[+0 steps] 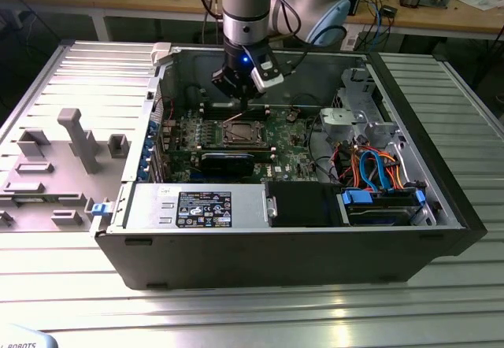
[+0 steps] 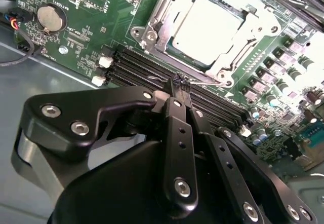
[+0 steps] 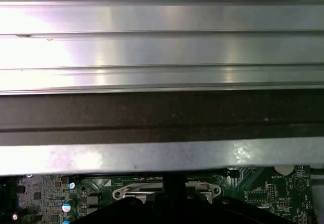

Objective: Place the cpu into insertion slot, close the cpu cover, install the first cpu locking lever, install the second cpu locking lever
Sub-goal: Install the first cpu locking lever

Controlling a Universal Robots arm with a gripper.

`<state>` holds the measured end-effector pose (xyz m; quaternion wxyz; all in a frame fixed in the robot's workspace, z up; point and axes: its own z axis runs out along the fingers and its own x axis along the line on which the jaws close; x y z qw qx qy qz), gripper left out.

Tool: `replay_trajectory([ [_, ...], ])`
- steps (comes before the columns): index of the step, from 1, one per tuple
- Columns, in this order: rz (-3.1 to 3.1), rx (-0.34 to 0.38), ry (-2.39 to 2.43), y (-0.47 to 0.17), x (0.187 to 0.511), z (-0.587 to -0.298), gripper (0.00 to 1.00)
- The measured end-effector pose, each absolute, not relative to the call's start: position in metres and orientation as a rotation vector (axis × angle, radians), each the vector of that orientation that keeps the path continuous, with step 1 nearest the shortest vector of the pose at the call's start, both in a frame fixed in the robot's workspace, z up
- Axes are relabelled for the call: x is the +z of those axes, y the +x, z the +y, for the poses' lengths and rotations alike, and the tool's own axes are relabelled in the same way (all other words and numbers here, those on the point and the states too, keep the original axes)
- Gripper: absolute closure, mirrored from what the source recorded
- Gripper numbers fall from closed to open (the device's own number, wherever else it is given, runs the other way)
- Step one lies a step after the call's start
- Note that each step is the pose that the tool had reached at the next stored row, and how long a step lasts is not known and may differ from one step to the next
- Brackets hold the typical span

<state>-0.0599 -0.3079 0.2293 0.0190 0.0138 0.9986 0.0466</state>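
Note:
In the second wrist view the cpu (image 2: 206,30), a dull silver square, lies in the insertion slot (image 2: 152,34) on the green board. The cpu cover (image 2: 243,44), a silver frame, lies flat around it. My gripper (image 2: 181,83) hangs just off the socket's edge over the memory slots, its two black fingers (image 2: 178,127) pressed together. A thin wire locking lever (image 2: 207,83) runs along the socket edge right at the fingertips; whether they touch it I cannot tell. In the exterior view the gripper (image 1: 239,96) hovers over the far side of the insertion slot (image 1: 240,133).
The board sits inside an open computer case (image 1: 276,246) on a slatted metal table. A long black card (image 1: 227,161), a power supply (image 1: 197,206), drive bays with blue and orange cables (image 1: 378,175) and a coin cell (image 2: 50,17) surround the socket. A grey fixture (image 1: 75,139) stands at the exterior view's left.

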Motion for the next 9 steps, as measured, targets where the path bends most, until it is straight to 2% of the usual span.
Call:
replay_trajectory([
  [9,3.100,0.141,0.043,-0.0529,0.2198,-0.3079,0.89],
])
